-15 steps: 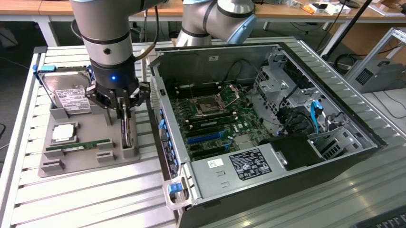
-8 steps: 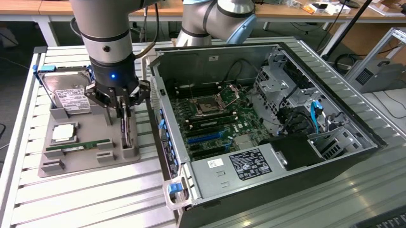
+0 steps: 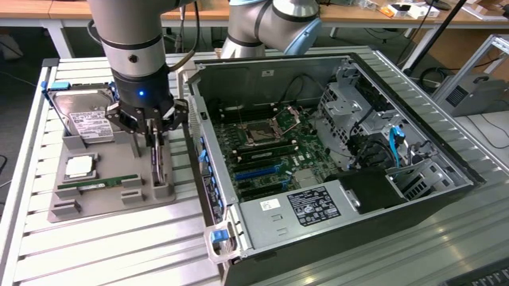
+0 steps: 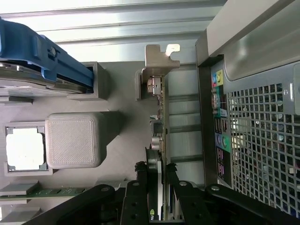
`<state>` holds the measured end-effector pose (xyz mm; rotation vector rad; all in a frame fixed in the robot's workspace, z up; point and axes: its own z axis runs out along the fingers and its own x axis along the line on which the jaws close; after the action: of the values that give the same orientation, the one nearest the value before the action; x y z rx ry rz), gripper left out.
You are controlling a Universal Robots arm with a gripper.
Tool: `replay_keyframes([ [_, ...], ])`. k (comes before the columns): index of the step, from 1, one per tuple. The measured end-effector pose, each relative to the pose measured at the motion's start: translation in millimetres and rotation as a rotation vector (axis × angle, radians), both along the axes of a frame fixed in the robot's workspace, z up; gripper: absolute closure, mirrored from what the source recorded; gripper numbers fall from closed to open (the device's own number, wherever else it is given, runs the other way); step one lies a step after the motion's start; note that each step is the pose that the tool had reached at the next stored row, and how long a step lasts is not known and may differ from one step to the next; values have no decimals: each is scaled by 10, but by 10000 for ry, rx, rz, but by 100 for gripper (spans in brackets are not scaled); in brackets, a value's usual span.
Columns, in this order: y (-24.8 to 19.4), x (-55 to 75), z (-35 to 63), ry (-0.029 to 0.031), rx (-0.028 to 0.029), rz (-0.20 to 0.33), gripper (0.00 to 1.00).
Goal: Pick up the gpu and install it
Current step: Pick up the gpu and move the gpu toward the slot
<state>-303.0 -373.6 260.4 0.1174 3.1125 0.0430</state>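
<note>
One gpu [image 3: 161,170] [image 4: 161,122] stood on its long edge in the slots of the grey tray [image 3: 104,202] [image 4: 122,140], along the tray's edge nearest the computer case [image 3: 318,208] [image 4: 253,47]. Its silvery bracket [image 4: 157,58] sat at the end of the card that pointed away from your gripper in the wrist view, seated in a notched post of the tray.

Your gripper [image 3: 155,146] [image 4: 157,171] hung straight down over the card and straddled it. The black fingers [image 4: 140,187] were clenched on the gpu, one pad against each face, while the card's lower edge rested in the tray.

On the rest of the tray you had three other parts. A hard drive [image 3: 87,119] in a blue carrier [image 4: 42,51] lay at the far corner on the exterior view's left. A square processor [image 3: 81,165] [image 4: 24,147] sat in a pocket at the middle of that same side. A narrow green memory stick [image 3: 99,183] [image 4: 42,191] lay just beside the processor, towards the tray's near edge.

The case lay on its side with its panel off, just beside the tray, so that you could see the motherboard [image 3: 263,149] inside. Tray and case both rested on the slatted metal table [image 3: 119,250] [image 4: 117,23].
</note>
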Motion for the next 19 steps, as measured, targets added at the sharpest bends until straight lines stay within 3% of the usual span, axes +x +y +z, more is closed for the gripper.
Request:
replay_keyframes([
  [19,0,0,104,-1,1,0,73],
])
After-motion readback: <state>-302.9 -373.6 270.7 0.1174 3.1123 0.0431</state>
